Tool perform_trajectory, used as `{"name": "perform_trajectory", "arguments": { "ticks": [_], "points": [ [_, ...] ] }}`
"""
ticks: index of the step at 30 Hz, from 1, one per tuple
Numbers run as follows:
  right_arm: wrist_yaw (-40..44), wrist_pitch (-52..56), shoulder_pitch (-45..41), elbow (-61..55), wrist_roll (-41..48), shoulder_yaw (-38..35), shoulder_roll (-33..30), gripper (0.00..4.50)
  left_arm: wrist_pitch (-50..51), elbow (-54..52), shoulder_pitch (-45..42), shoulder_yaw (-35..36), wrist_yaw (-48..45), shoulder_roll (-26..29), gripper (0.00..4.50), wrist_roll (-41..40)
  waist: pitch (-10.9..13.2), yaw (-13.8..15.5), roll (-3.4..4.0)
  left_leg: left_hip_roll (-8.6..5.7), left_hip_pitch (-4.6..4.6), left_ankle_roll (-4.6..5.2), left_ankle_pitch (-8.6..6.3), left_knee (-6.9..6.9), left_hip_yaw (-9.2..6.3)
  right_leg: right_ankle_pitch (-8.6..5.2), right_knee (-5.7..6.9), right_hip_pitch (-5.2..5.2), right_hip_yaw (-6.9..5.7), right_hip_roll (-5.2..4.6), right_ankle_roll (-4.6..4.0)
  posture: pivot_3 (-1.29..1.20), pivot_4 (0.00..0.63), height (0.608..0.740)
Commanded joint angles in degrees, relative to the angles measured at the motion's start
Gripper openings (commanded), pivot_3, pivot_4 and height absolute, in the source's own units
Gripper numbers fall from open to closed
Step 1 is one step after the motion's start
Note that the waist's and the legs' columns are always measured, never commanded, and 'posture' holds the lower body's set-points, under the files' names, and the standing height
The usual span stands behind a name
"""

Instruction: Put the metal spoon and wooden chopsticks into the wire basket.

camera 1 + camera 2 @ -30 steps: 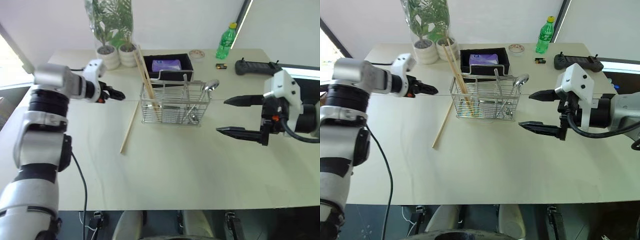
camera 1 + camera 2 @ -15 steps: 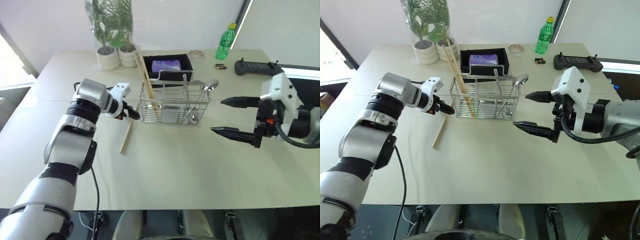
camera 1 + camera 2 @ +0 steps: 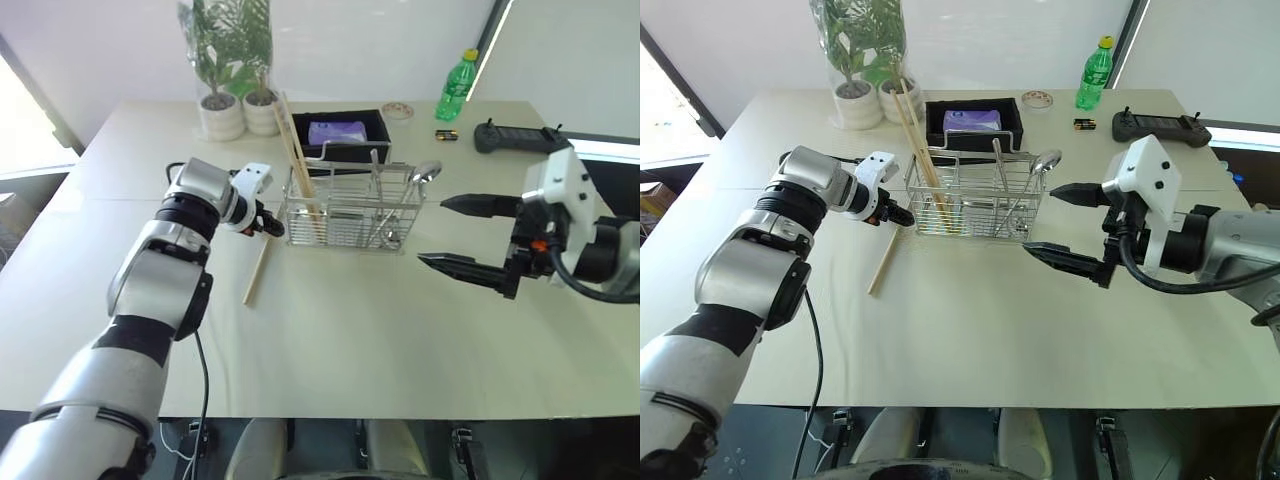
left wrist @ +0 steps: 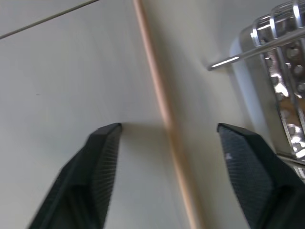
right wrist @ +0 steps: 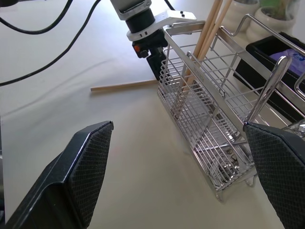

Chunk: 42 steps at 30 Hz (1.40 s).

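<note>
One wooden chopstick [image 3: 259,268] lies flat on the table [image 3: 330,340], just beside the left end of the wire basket [image 3: 350,210], and this is the piece the coming move turns on. Its long axis runs from the basket's near-left corner back toward the table's front edge, slanting a little to the robot's left. The left gripper [image 4: 167,138] sits directly over its upper end, pointing steeply down, its two black fingers [image 4: 102,157] parted with the stick running up between them, nearer the right finger, and apart from both. So the jaws stand open, straddling the stick across its length, which looks like the right setting for a pinch; I judge the next thing needed is simply to close.

The other wooden chopsticks [image 3: 295,160] stand leaning in the basket's left compartment, their tops well above the rim. The metal spoon [image 3: 425,172] is in the basket's right end, bowl up.

The right gripper [image 3: 458,235] hangs in the air to the right of the basket, well apart from the loose stick, fingers spread wide and empty. The left arm is plainly the nearer one
</note>
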Motion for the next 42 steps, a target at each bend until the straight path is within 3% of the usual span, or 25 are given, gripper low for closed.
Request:
{"name": "perform_trajectory", "arguments": {
  "ticks": [1, 4, 17, 22, 26, 30, 33, 36, 42],
  "points": [
    [-0.9, -0.3, -0.7, -0.9, 1.5, -2.9, -0.1, 4.50, 0.0, 2.0, 0.0, 1.0, -0.6, -0.8, 1.64, 0.8, 0.0, 0.2, 0.00, 0.00, -0.01, 0.00, 0.00, 0.00, 0.00, 0.00, 0.00, 0.00, 0.00, 0.00, 0.00, 0.00, 0.150, 0.714],
    [-1.3, -0.2, -1.0, -0.6, 1.9, -2.9, -0.3, 4.50, 0.0, 2.3, 0.1, 1.6, -0.8, -0.8, 0.05, 1.4, 0.0, 0.3, 0.00, -0.01, -0.03, 0.01, 0.00, -0.02, 0.00, 0.00, -0.02, -0.01, 0.00, 0.00, 0.00, 0.00, 0.150, 0.714],
    [-1.0, -0.4, -2.5, 0.7, 2.1, -1.4, -1.3, 4.50, 2.3, 1.9, 0.7, 5.5, 0.7, 1.4, 0.01, 1.5, 0.0, 0.1, -0.01, -0.01, -0.03, 0.01, -0.01, -0.02, 0.00, 0.00, -0.02, -0.02, -0.01, 0.00, 0.00, 0.00, 0.150, 0.714],
    [0.7, -0.7, -4.1, 2.1, 1.4, -0.2, -2.4, 4.50, 2.8, -0.6, 0.5, 9.4, 3.0, 5.6, 0.01, 0.6, 0.0, -1.1, -0.03, 0.00, -0.03, 0.01, -0.01, -0.05, 0.00, 0.00, 0.02, -0.07, -0.01, 0.01, 0.00, 0.00, 0.150, 0.714],
    [1.9, -0.9, -6.1, 3.7, 0.8, 1.1, -3.2, 4.50, -1.0, -6.1, 2.0, 12.5, 7.7, 10.8, 0.01, 0.8, 0.0, -1.4, -0.05, 0.06, -0.03, 0.01, -0.01, -0.11, 0.01, 0.00, 0.09, -0.18, -0.01, 0.04, -0.01, 0.00, 0.150, 0.714],
    [3.2, -1.0, -7.6, 4.8, 0.0, 2.4, -3.6, 4.50, -12.1, -16.6, 3.8, 21.5, 13.5, 12.8, 0.01, -3.2, 0.1, -0.9, -0.11, 0.08, -0.06, 0.01, -0.01, -0.09, 0.00, 0.01, 0.06, -0.19, 0.00, 0.01, -0.01, 0.00, 0.150, 0.714],
    [4.5, -1.1, -8.6, 5.5, -1.0, 3.5, -4.0, 4.50, -16.9, -26.4, 3.3, 32.5, 16.4, 10.2, 0.01, -11.7, 0.1, 0.1, -0.12, 0.10, -0.15, -0.03, 0.01, -0.04, -0.06, 0.02, 0.02, -0.21, -0.03, -0.13, -0.02, 0.00, 0.150, 0.714],
    [5.0, -0.8, -9.8, 5.9, -1.4, 4.4, -3.8, 4.50, -21.3, -35.0, 3.7, 39.1, 18.0, 6.6, 0.01, -18.6, 0.0, 0.5, -0.13, 0.04, -0.16, -0.04, 0.01, -0.01, 0.00, 0.04, -0.11, -0.12, -0.02, -0.24, 0.01, 0.00, 0.150, 0.714],
    [4.8, 0.4, -11.4, 6.0, -0.9, 5.3, -3.2, 4.50, -22.0, -48.0, 4.4, 40.7, 20.7, -1.2, 0.01, -27.6, 0.0, 0.4, -0.14, -0.06, -0.12, -0.05, 0.02, -0.01, 0.03, 0.06, -0.07, -0.12, -0.02, -0.18, 0.04, 0.00, 0.150, 0.714]
  ]
}}
